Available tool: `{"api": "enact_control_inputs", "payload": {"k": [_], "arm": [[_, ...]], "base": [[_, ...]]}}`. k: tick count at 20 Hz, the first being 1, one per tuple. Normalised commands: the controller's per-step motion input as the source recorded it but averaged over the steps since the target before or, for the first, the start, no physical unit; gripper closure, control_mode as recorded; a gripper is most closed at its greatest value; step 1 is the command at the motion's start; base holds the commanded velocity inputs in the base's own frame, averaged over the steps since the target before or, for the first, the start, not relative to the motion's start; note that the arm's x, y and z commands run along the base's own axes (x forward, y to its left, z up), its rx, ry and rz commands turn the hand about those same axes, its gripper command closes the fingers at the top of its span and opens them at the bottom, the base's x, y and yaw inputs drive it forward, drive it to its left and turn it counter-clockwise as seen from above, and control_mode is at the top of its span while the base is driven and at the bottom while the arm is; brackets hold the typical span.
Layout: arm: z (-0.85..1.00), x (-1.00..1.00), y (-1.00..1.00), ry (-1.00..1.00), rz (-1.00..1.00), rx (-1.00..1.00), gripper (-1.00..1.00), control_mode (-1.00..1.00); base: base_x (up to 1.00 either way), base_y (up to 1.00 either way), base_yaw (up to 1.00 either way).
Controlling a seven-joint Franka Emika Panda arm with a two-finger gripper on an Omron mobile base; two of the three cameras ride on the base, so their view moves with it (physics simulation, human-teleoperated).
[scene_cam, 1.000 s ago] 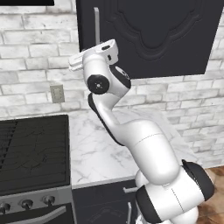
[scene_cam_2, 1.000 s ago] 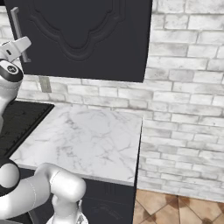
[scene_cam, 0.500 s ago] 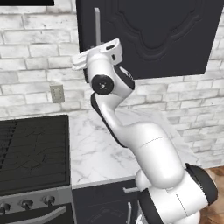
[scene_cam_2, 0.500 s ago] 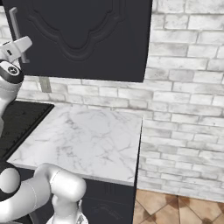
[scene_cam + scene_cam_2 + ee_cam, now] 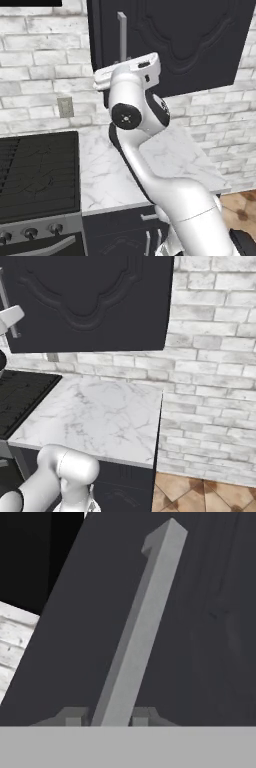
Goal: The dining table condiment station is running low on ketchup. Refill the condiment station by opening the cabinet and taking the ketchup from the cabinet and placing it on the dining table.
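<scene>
Reaching up, arm raised; end effector (image 5: 111, 718) fingers straddling handle (image 5: 137, 634) of partly open cabinet (image 5: 195, 40), grip unclear.

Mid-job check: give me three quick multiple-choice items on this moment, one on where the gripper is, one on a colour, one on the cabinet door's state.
1. The gripper is at:
A. the stove
B. the cabinet's handle
C. the counter

2. The cabinet door is:
A. white
B. red
C. black

3. The door is:
A. ajar
B. wide open
C. removed

Answers: 1 B, the fingertips flank the bar's base in the hand view. 2 C, black panel in both base views. 3 A, it stands partly out from the cabinet front.
</scene>
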Motion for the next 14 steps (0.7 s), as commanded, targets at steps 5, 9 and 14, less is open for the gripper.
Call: {"api": "enact_control_inputs", "payload": {"k": [5,9,14], "arm": [[0.06,-1.0,-0.67,0.0,-0.2,0.06,1.0,-1.0],[0.07,-1.0,-0.76,-0.01,-0.22,0.09,-1.0,-1.0],[0.17,-1.0,-0.68,-0.05,-0.2,0.09,-1.0,-1.0]], "base": [[0.0,0.0,0.0],[0.0,0.0,0.0],[0.0,0.0,0.0]]}}
